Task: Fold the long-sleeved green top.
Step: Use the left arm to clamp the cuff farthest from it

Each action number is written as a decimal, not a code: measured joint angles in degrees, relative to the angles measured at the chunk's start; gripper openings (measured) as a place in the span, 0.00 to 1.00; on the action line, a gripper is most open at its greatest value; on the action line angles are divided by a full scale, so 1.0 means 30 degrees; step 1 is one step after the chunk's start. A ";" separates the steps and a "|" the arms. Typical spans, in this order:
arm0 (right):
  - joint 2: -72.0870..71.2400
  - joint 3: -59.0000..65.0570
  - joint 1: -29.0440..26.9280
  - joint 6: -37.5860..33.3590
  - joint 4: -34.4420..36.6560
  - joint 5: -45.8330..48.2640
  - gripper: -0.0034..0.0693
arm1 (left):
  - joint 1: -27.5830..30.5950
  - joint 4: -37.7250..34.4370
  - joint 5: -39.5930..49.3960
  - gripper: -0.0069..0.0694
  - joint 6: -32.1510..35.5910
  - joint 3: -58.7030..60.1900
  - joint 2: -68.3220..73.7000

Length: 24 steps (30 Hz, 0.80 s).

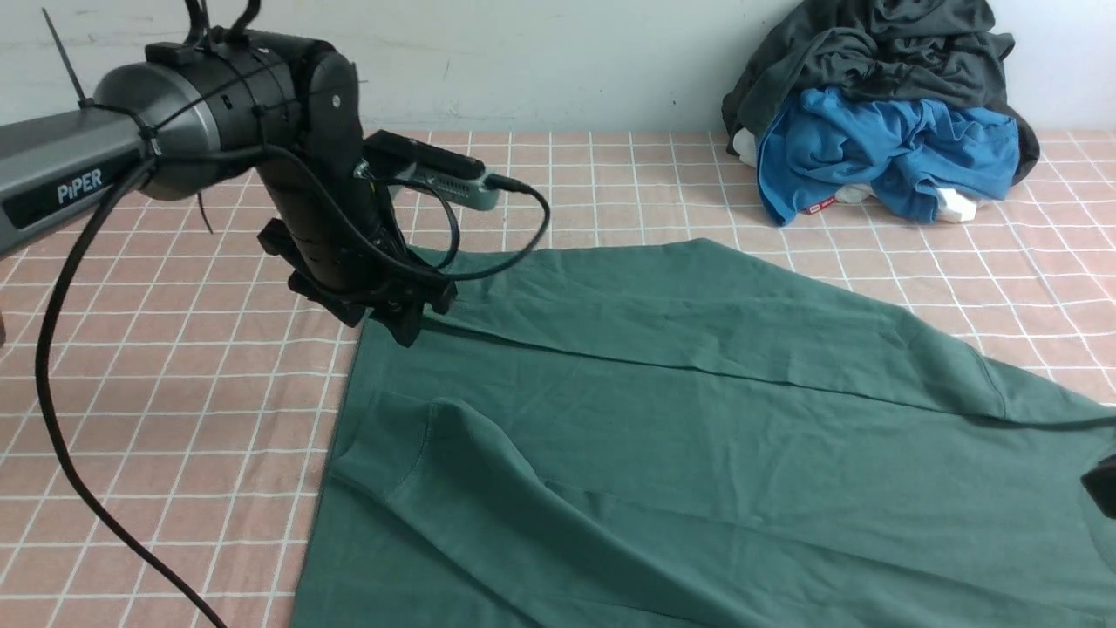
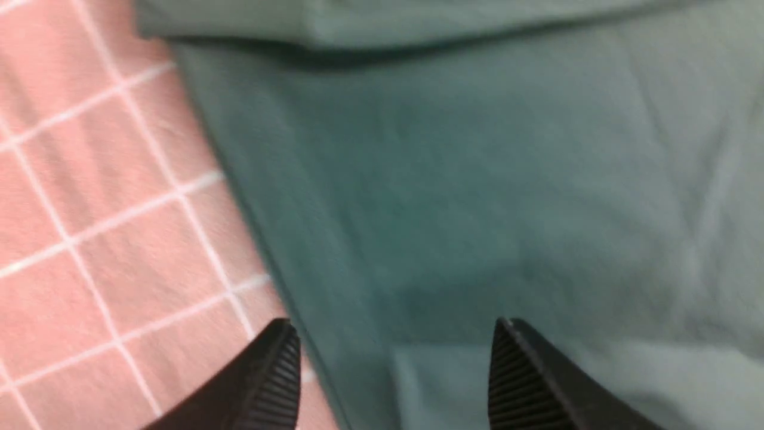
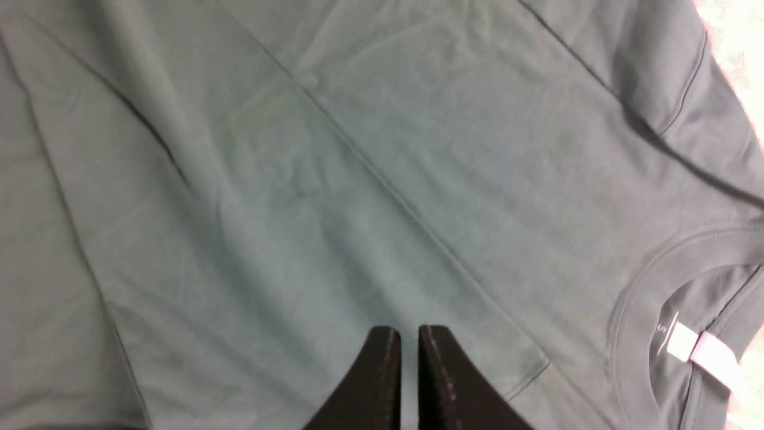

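Observation:
The green long-sleeved top [image 1: 697,436] lies spread flat on the pink checked tablecloth [image 1: 174,392], with both sleeves folded in over the body. My left gripper [image 1: 404,324] hangs low over the top's far left corner. In the left wrist view the left gripper [image 2: 394,334] is open and holds nothing; the top's side edge [image 2: 418,179] runs between its fingers. My right gripper [image 3: 409,334] is shut and empty high above the top's body [image 3: 358,179], near the ribbed neckline [image 3: 644,280] with its white label [image 3: 695,347]. In the front view only a dark bit of the right gripper [image 1: 1103,480] shows at the right edge.
A pile of clothes sits at the back right against the wall: a dark charcoal-grey garment [image 1: 872,44] over a bright blue one [image 1: 881,148]. The left arm's black cable [image 1: 52,392] loops down over the left of the table.

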 joint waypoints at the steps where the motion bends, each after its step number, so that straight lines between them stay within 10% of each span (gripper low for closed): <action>1: 0.0299 -0.0178 0.0000 0.0000 0.0000 0.0000 0.12 | 0.0381 -0.0285 -0.0313 0.61 -0.0016 -0.0213 0.0244; 24: 0.2892 -0.0528 0.0000 0.0971 0.0000 -0.0224 0.15 | 0.2721 -0.4823 -0.4072 0.61 -0.0218 -0.5467 0.6596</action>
